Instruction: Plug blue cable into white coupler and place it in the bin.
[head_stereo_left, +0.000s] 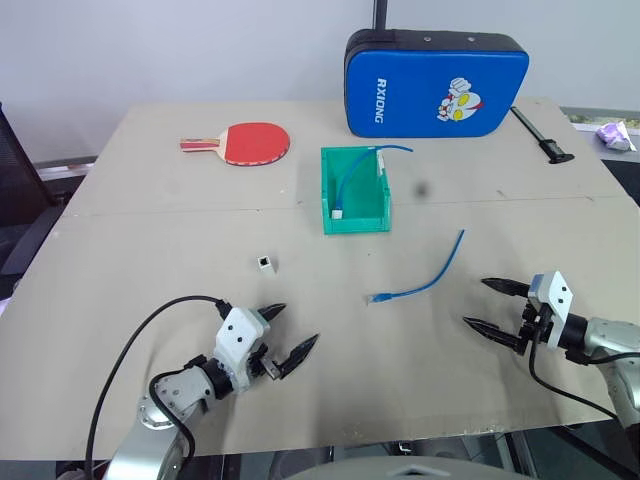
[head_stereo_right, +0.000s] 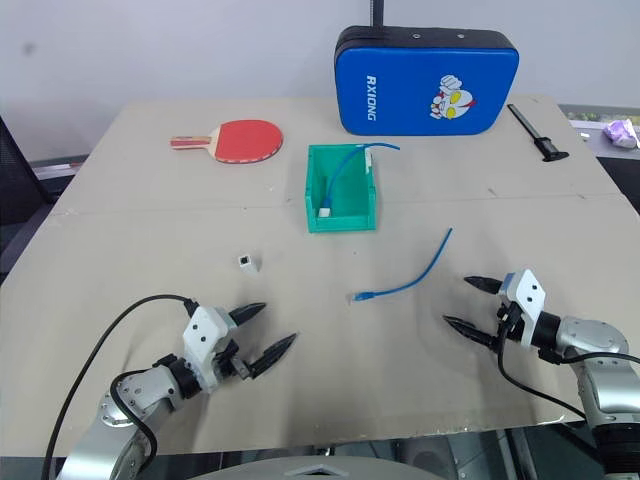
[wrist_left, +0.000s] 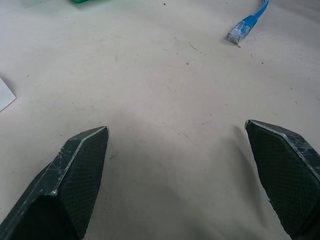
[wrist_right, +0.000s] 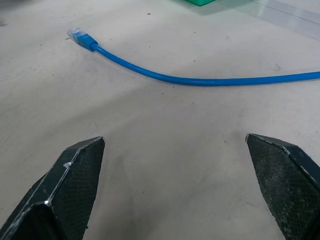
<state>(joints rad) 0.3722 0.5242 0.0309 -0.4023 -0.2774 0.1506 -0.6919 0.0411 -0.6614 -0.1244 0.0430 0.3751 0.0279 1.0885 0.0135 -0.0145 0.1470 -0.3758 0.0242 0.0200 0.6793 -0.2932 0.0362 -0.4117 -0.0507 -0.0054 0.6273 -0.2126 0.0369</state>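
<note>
The blue cable (head_stereo_left: 425, 275) lies loose on the table right of centre, gently curved, its plug (wrist_right: 80, 38) at the near left end. The white coupler (head_stereo_left: 264, 264) is a tiny cube standing alone left of centre. The green bin (head_stereo_left: 352, 190) sits beyond them in the middle and holds a second blue cable with a white piece. My left gripper (head_stereo_left: 295, 334) is open at the near left of the table, short of the coupler. My right gripper (head_stereo_left: 490, 305) is open at the near right, a little short of the cable. Nothing is between either pair of fingers.
A blue padded case (head_stereo_left: 435, 83) stands at the table's far edge behind the bin. A red table-tennis bat (head_stereo_left: 245, 142) lies far left. A black tool (head_stereo_left: 542, 138) lies at the far right. A black wire (head_stereo_left: 130, 360) loops beside my left arm.
</note>
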